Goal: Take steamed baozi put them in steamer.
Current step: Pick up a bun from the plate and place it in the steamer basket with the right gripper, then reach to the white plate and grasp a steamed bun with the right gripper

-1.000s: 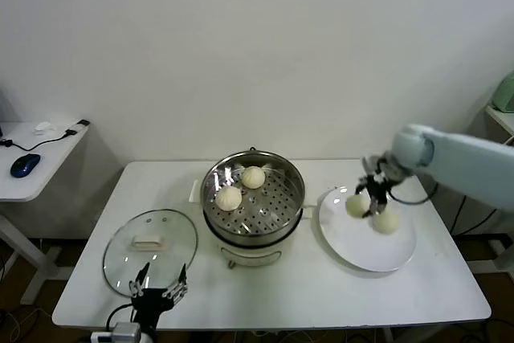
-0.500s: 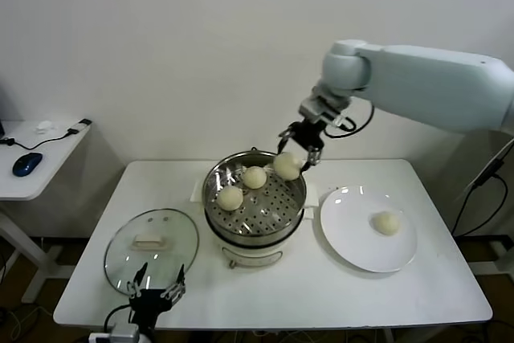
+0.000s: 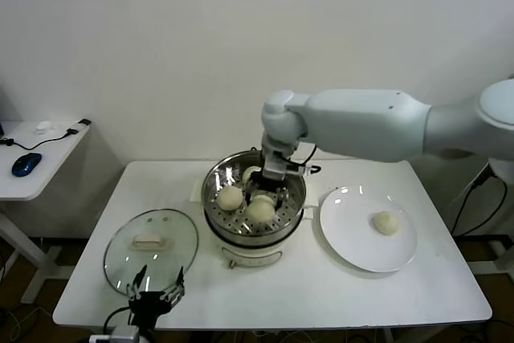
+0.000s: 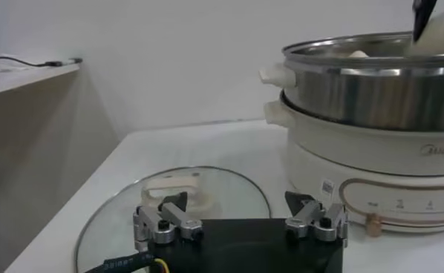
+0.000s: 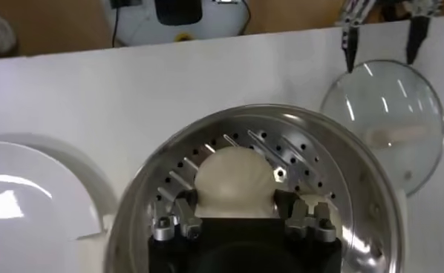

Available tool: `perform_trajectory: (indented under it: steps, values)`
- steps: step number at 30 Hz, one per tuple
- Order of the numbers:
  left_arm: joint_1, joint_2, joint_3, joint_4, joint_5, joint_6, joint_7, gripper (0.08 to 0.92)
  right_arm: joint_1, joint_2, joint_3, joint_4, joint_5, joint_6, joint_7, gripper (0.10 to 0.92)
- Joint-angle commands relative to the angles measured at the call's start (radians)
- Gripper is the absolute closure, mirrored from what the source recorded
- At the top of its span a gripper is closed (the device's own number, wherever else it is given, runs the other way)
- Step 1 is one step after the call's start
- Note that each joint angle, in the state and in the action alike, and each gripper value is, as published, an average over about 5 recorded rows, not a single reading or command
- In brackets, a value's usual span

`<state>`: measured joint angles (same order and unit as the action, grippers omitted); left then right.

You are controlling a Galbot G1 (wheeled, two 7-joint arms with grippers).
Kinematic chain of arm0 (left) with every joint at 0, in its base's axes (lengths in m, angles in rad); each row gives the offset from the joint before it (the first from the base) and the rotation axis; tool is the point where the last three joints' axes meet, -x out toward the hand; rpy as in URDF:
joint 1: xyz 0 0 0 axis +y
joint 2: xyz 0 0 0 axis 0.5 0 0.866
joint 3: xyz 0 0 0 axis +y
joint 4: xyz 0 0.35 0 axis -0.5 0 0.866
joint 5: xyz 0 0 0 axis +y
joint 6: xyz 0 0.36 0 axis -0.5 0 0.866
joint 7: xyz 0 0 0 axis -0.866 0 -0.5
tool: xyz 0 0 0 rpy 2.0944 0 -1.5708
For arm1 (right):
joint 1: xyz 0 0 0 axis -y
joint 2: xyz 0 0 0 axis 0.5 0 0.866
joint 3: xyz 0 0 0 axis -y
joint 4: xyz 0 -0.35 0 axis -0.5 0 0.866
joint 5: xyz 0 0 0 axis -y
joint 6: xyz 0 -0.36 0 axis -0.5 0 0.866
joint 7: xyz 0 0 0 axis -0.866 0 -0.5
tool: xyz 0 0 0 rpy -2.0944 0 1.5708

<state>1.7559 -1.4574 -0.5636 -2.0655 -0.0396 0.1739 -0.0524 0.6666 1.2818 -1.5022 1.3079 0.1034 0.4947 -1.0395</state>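
My right claw (image 3: pixel 263 198) is down inside the steamer (image 3: pixel 217 218), and its fingers (image 5: pixel 286 204) sit partly closed on either side of a bun (image 5: pixel 233 182), pressing its flanks. From the right wrist camera I see that bun sitting between the two finger pads, low over the perforated tray (image 5: pixel 311 159); I can't tell whether it rests on the tray or hangs just above it. In the head view the same bun (image 3: pixel 260 210) shows at the near side of the pot, right under the claw.

Two more buns are in the steamer with it: one (image 3: pixel 230 198) toward my left side of the tray, and one (image 3: pixel 250 173) at the back, half hidden behind the wrist. The fourth bun (image 3: pixel 386 222) lies alone on the white plate (image 3: pixel 353 251), to the right of the steamer and well apart from the arm.

My left claw (image 3: pixel 158 287) is parked at the near edge of the table (image 3: pixel 321 295), just in front of the glass lid (image 3: pixel 150 241), fingers spread wide with nothing between them. Its wrist camera shows both fingertips (image 4: pixel 171 203) standing apart over the lid (image 4: pixel 222 189), with the steamer's steel wall (image 4: pixel 370 93) and white base (image 4: pixel 341 159) beside it.
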Motion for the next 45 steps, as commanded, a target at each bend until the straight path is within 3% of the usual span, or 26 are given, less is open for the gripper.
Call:
perform_trajectory:
  steps: [1,7,14,19,22,27,36,45]
  values:
    - [0.000,0.001,0.000,0.000,0.000,0.000,0.000,0.177,-0.135,0.055,0.030,-0.056,-0.160,0.050,0.066,0.338]
    - [0.000,-0.001,-0.001,0.001,-0.001,0.000,-0.001,0.177,-0.123,0.049,0.036,-0.066,-0.123,0.059,0.048,0.335]
    - [0.002,0.000,-0.001,-0.005,-0.001,0.004,0.001,0.177,0.031,-0.014,0.038,-0.084,0.004,0.099,-0.003,0.215]
    - [0.013,-0.001,0.000,-0.026,-0.001,0.005,0.003,0.177,0.160,-0.124,-0.004,-0.188,0.124,0.130,-0.030,0.203]
    - [0.017,-0.002,0.002,-0.039,-0.003,0.008,0.006,0.177,0.231,-0.226,-0.092,-0.256,0.260,0.040,-0.066,0.203]
    - [0.009,-0.003,0.003,-0.039,-0.007,0.011,0.008,0.177,0.312,-0.415,-0.274,-0.267,0.372,-0.295,-0.130,0.203]
    - [0.000,0.001,0.002,-0.034,-0.015,0.006,0.008,0.177,0.087,-0.649,-0.263,-0.167,0.319,-0.526,-0.043,0.203]
    - [0.008,-0.011,-0.001,-0.048,-0.021,0.012,0.015,0.177,-0.247,-0.645,0.000,-0.249,0.179,-0.612,0.024,0.203]
